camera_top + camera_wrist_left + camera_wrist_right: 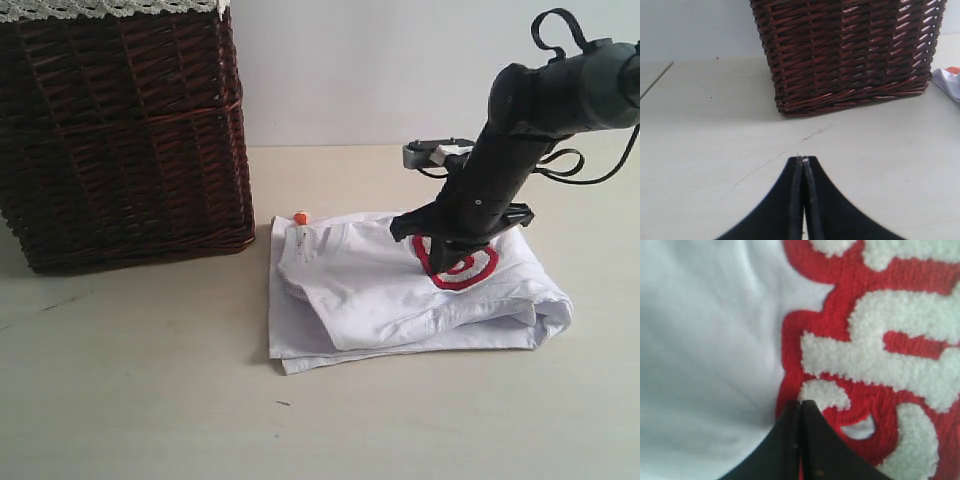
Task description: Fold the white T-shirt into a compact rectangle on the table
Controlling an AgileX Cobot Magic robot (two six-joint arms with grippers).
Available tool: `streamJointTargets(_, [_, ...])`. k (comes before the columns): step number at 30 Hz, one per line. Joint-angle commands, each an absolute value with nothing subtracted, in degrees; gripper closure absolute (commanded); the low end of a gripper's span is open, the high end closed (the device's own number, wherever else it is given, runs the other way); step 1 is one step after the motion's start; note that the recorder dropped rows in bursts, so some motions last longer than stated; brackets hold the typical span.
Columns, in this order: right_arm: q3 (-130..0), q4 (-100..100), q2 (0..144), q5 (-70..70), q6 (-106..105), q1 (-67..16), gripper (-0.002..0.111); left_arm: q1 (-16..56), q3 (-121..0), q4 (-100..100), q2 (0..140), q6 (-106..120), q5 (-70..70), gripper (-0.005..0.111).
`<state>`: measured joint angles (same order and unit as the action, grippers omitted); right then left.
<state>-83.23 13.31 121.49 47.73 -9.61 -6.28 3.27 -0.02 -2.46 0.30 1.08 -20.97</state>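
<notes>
Two grippers are in play, and both have their jaws pressed together. The right gripper (440, 266) (801, 407) points down onto the white T-shirt (370, 295) (705, 340), well away from the wicker basket (125, 130). Its tips meet the cloth right at the edge of the red lettering (466, 270) (880, 365), on the half of the shirt farther from the basket. I see no fabric caught between the jaws.

The shirt lies folded in a rough, layered rectangle on the table (130, 390), just beside the basket's lower corner but not touching it. A small orange tag (300, 217) sits at the shirt's edge nearest the basket.

The lettering is fuzzy white with thick red outlines. Only parts of a few letters show around the jaws, so I can't read a word from them.

The left gripper (803, 161) hangs over bare table (705, 100) in front of the basket (850, 50), holding nothing. From its side, a sliver of the shirt (946, 80) and the tag (952, 70) peek out past the basket's corner.
</notes>
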Motion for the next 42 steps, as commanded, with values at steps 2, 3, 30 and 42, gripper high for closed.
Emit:
streamJointTargets(2, [-83.1,14.4,113.1,46.7,-10.4,-6.3,0.108,3.1,0.0,-2.5,0.0,1.3,-20.5,0.106])
streamJointTargets(3, [-83.1,14.4,111.1,46.7,-10.4,-6.3,0.108,3.1,0.0,-2.5,0.0,1.3,-20.5,0.106])
streamJointTargets(30, [-42.2,19.1,31.1,8.0,-8.9,-6.3,0.108,3.1,0.0,-2.5,0.0,1.3,-20.5,0.106])
streamJointTargets(42, [-39.2,19.1,13.8,13.1,-8.8,-6.3,0.108,3.1,0.0,-2.5,0.0,1.3,-20.5,0.106])
